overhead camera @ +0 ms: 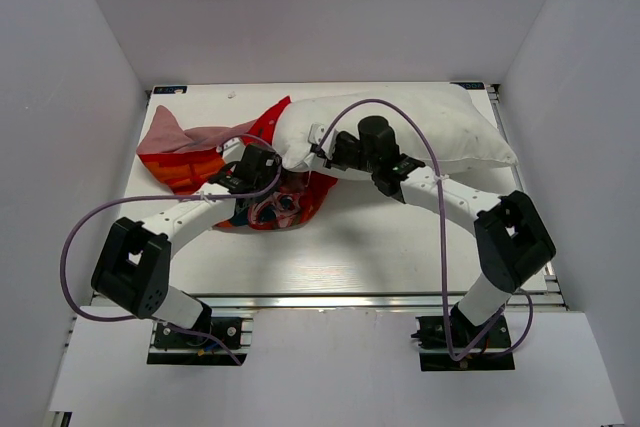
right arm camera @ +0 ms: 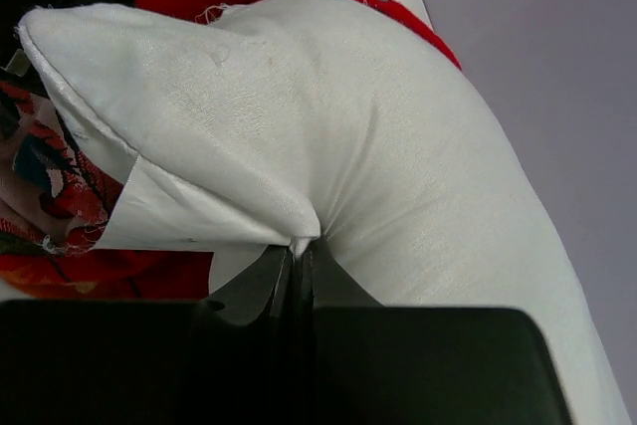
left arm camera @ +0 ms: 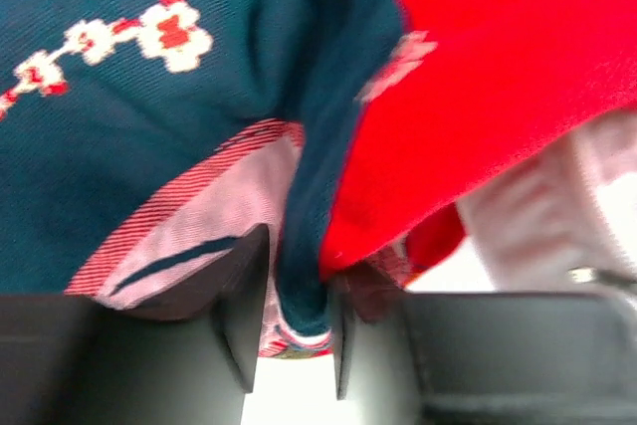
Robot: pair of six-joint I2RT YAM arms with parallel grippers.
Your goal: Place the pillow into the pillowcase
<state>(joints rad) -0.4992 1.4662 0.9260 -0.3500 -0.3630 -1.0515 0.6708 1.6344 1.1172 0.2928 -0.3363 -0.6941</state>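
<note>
Now: left gripper (overhead camera: 258, 165) pinches a navy fold of the pillowcase (overhead camera: 180, 152), which lies bunched from the worktop's (overhead camera: 400, 247) far-left corner toward centre. Right gripper (right arm camera: 299, 266) clamped on the pillow's (overhead camera: 440, 127) near seam; pillow along the far edge, right half, left end at the red opening. Advice: lift that fold to hold the mouth wide, feed the pillow corner-first leftward, low, clear of the cables (overhead camera: 90, 222). Worktop white, matte; plain white walls (overhead camera: 60, 47) on three sides.
</note>
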